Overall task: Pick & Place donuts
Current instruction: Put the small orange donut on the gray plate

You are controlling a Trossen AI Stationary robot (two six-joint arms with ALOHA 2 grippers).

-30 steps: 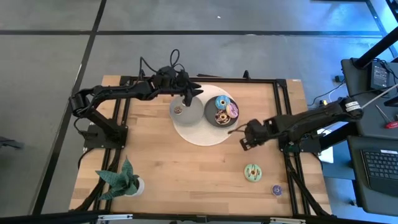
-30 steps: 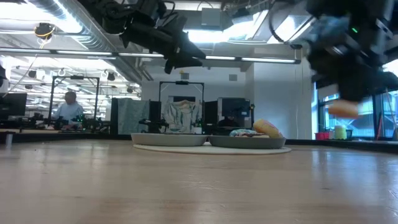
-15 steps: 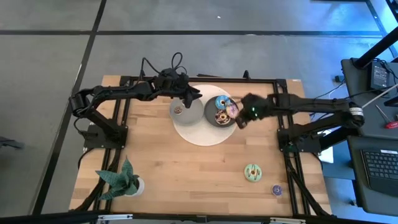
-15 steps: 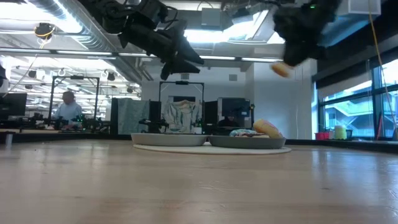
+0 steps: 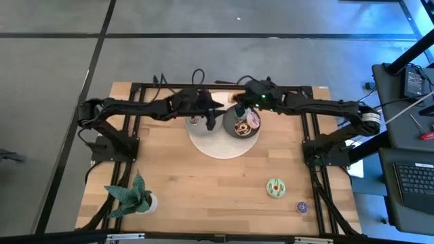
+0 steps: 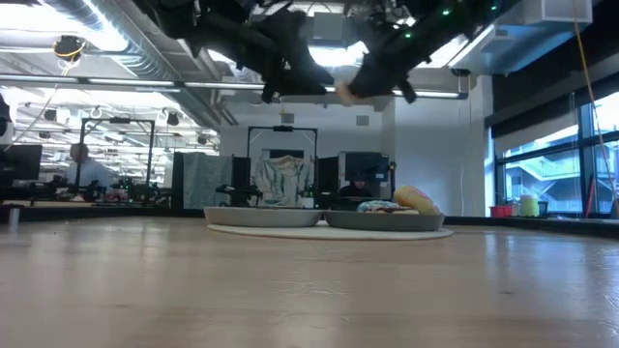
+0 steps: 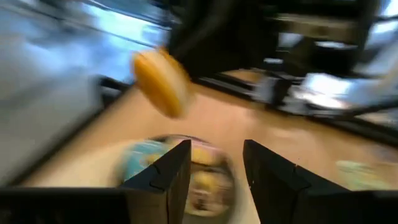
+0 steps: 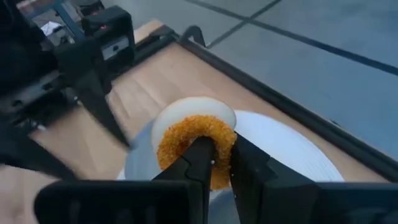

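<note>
Orange donut (image 8: 194, 144) in right pincer (image 8: 214, 163), aloft.

Both arms reach high over the far table edge; right gripper (image 8: 214, 163) pinched, left gripper (image 7: 214, 163) apparently parted.

No text, label, brand, number or sign can be read in any of the views. The screens and equipment in the room beyond the tabletop show nothing legible.
</note>
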